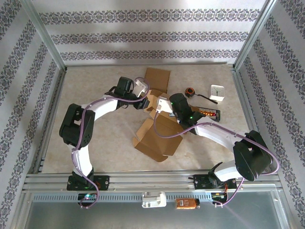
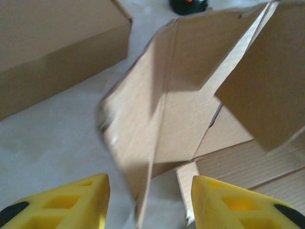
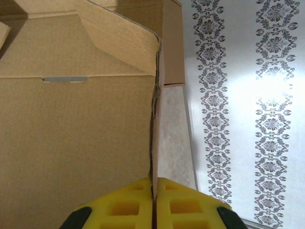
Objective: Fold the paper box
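Right wrist: right gripper (image 3: 153, 196) is clenched on the upright wall edge of the box (image 3: 71, 138) mid-table, while left gripper (image 2: 148, 200), released, faces a standing flap (image 2: 143, 138) edge-on between its jaws.

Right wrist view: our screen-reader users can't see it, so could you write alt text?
The yellow right end effector is shut on the edge of a brown paper box panel covering the left side. A narrow slot sits on the panel's fold line; to the right are pale table and patterned wall.
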